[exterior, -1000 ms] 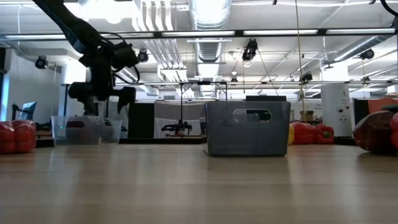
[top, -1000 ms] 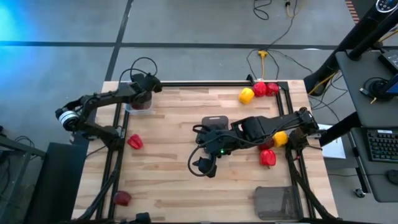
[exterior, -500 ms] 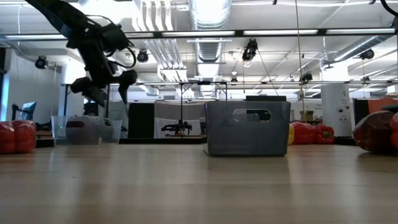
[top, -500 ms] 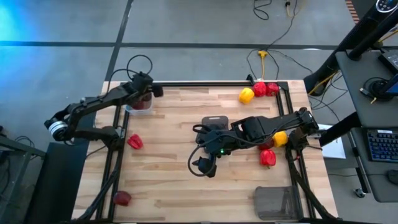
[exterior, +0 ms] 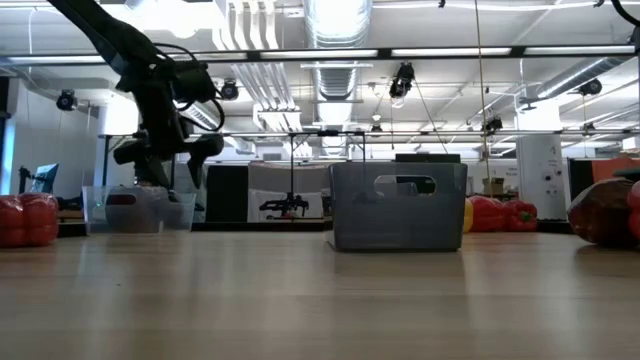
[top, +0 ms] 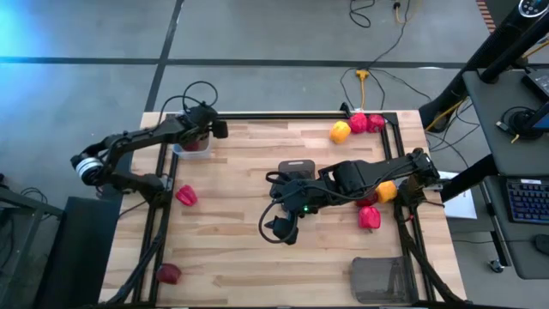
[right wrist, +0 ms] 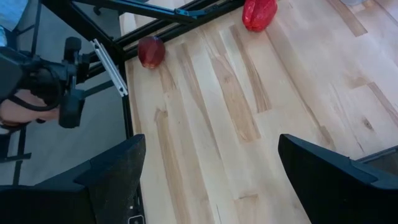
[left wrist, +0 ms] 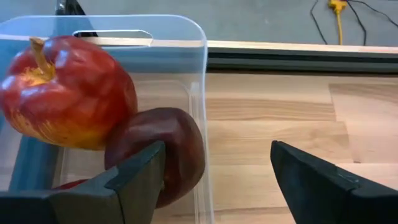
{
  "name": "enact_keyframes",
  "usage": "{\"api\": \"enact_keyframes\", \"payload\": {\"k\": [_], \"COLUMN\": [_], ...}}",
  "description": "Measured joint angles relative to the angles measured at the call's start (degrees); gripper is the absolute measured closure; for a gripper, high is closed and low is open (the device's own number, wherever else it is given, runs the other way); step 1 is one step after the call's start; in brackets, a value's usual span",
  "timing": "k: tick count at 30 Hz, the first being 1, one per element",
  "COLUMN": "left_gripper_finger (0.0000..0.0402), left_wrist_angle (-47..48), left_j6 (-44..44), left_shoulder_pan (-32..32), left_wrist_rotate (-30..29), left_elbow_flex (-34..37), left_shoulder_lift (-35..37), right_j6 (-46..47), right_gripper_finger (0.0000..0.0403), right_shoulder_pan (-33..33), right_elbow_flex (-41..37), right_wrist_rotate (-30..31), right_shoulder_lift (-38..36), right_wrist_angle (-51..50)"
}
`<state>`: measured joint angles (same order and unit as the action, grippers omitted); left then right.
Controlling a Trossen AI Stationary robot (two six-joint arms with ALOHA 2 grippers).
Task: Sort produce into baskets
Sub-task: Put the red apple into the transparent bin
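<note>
a: where does the left gripper (top: 208,127) stand?

b: over the clear bin (left wrist: 193,74) at the far left corner, fingers parted and empty; two apples (left wrist: 68,93) lie inside.

a: the right gripper (top: 287,230)?

b: spread wide, mid-table, idle.

a: advice?

b: the left should lift clear of the rim, then go for the red pepper (top: 186,196) nearby.

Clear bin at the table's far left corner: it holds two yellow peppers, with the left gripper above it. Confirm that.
Not peppers. The left wrist view shows apples in the clear bin; the left gripper is indeed above it.
</note>
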<state>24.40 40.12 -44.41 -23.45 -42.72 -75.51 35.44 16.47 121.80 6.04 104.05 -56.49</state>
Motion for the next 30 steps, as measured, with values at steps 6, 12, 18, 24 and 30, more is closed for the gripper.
{"api": "enact_keyframes", "payload": {"k": [6, 12, 18, 24, 30], "left_gripper_finger": [0.0130, 0.0130, 0.0130, 0.0130, 0.0130], "left_wrist_angle": [-1.7, -2.6, -4.1, -7.5, -8.6], "left_j6": [0.0, 0.0, -0.2, -1.4, -1.7], "left_shoulder_pan": [-0.4, -0.4, -0.6, -0.8, -0.8], "left_wrist_rotate": [-4.3, -5.4, -6.6, -7.3, -8.9], "left_elbow_flex": [0.0, -0.1, 0.0, 0.0, 0.0], "left_shoulder_lift": [-1.5, -3.7, -3.2, -4.9, -6.1], "right_j6": [0.2, 0.2, 0.6, 0.7, 0.7], "right_gripper_finger": [0.0044, 0.0044, 0.0044, 0.0044, 0.0044], "right_shoulder_pan": [-0.5, -1.0, -1.3, -1.4, -1.4], "right_elbow_flex": [0.0, 0.0, 0.0, 0.0, 0.0], "right_wrist_rotate": [0.0, 0.1, 0.0, 0.0, 0.0], "right_shoulder_lift": [0.0, 0.0, 0.0, 0.1, 0.1], "right_wrist_angle": [0.0, 0.0, 0.0, 0.0, 0.0]}}
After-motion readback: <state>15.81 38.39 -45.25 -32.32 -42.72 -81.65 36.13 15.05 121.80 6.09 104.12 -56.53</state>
